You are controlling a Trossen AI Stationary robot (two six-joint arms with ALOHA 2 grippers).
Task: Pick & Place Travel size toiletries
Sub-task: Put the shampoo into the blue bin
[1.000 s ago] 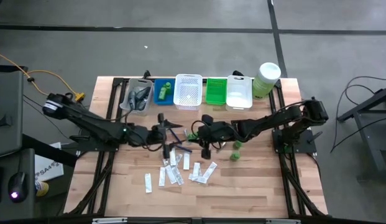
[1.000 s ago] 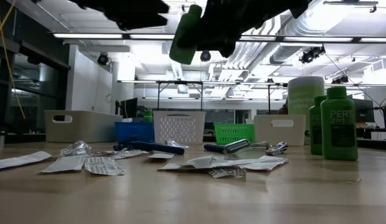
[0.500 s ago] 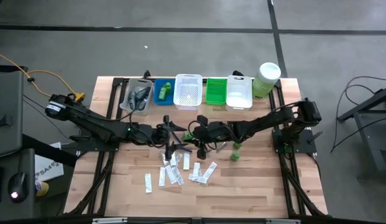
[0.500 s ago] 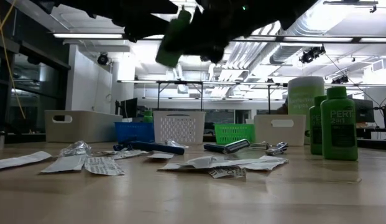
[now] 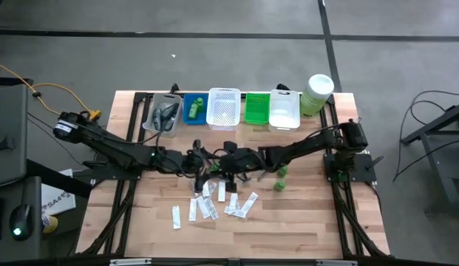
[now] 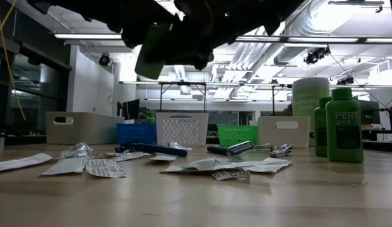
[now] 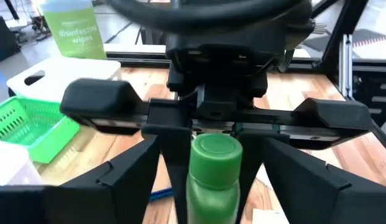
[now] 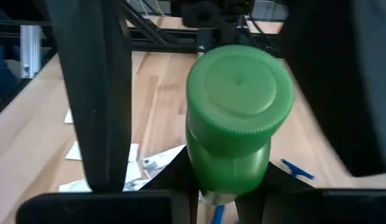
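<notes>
A wooden table (image 5: 288,222) fills the middle of the high view, standing on a grey floor (image 5: 406,44). Along its upper edge runs a row of baskets: a clear basket (image 5: 151,122) at the left, then a blue basket (image 5: 187,108), a white basket (image 5: 223,108), a green basket (image 5: 256,108) and another white one (image 5: 284,109). Just right of the row, at the table's upper right corner, stands a pale-green canister (image 5: 317,93) with a white lid. At the far left of the frame a yellow cable (image 5: 48,89) crosses the floor. In the low view, ceiling lights (image 6: 347,39) hang across the top.
</notes>
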